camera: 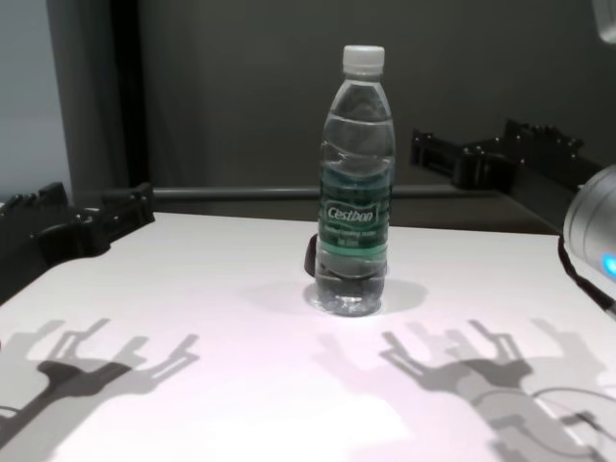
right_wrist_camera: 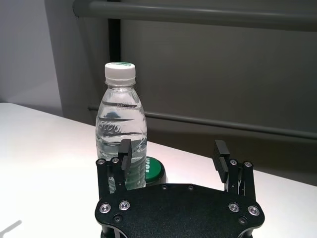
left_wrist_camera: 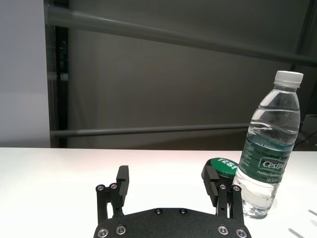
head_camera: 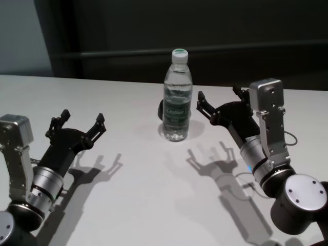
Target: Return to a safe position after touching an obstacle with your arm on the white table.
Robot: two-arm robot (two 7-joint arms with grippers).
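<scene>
Across the white bench (head_camera: 133, 205) a dark grey wall with a horizontal rail (head_camera: 128, 51) forms the backdrop. Near the bench's middle stands the water bottle (head_camera: 177, 97), upright, white cap on (green label facing the robot). Just right of it hovers the right end effector (head_camera: 219, 100), fingers spread, holding nothing. Well to the left hangs the left end effector (head_camera: 82, 123), likewise spread and empty. Behind the bottle, touching or nearly so, sits a small dark lump with a green top (left_wrist_camera: 223, 167).

Clear water bottle (head_camera: 177, 97) standing upright mid white counter (head_camera: 128, 195), white cap on, green Cestbon label, nothing of mine touching it.
</scene>
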